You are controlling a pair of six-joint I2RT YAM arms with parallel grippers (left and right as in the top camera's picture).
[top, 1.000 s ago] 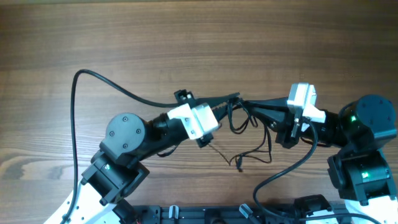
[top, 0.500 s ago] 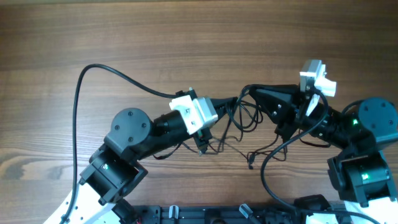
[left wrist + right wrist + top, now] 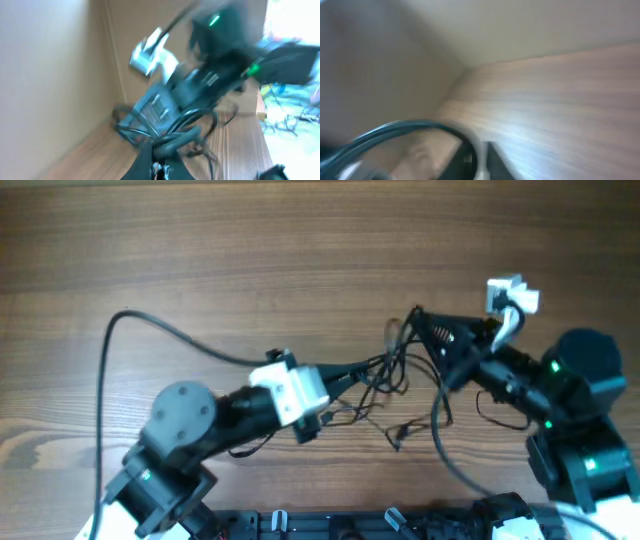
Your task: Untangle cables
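Observation:
The cables are thin black wires tangled mid-table between the two arms, with loose strands trailing toward the front. My left gripper reaches in from the left and is shut on strands of the tangle. The left wrist view shows its closed tips with dark wire loops bunched just ahead of them. My right gripper points left at the tangle's upper right, beside a small wire loop. The right wrist view is badly blurred. Its fingers show only a thin pale strip between them, and a dark strand arcs up to them.
A thick black arm cable loops over the left half of the wooden table. Another thick cable hangs by the right arm. The arm bases and a dark rail line the front edge. The right arm fills part of the left wrist view.
The right gripper has moved up and to the right. The left arm has dropped toward the front, and the wires are drawn out between the two.

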